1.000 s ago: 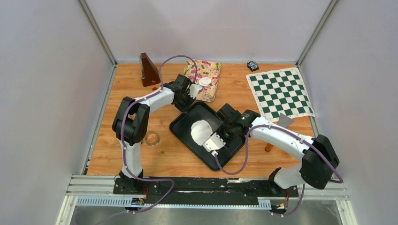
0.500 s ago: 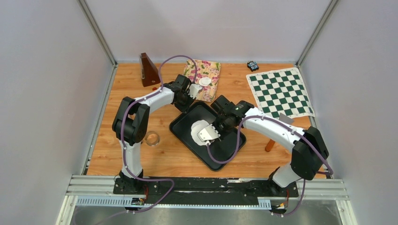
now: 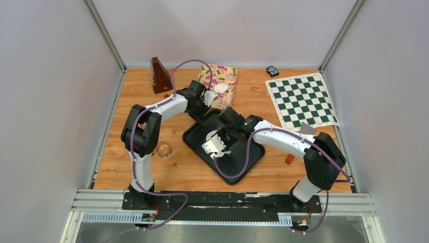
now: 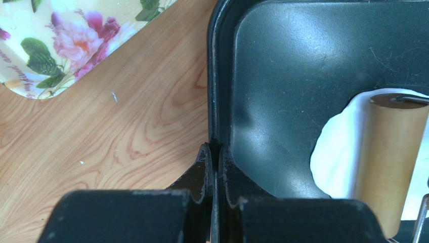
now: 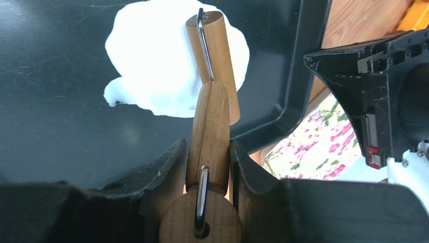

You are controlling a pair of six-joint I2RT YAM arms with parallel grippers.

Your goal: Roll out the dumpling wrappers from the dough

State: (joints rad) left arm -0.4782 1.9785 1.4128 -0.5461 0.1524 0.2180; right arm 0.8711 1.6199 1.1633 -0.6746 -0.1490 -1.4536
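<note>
Two grips matter: the left gripper [image 4: 212, 167], jaws clenched on the rim of the black tray [image 4: 283, 76], pins it, with one round dumpling wrapper [image 3: 220, 87] just behind on the floral mat [image 3: 227, 76]. Within the last second the right gripper [image 5: 207, 149], jaws grasping the wooden roller [image 5: 210, 101], has driven it leftward over the dough sheet [image 5: 152, 61], likely thinning it.

left gripper [image 4: 213, 152] and floral tray [image 3: 226, 74] crowd black tray's [image 3: 238, 165] far corner; near half open
</note>
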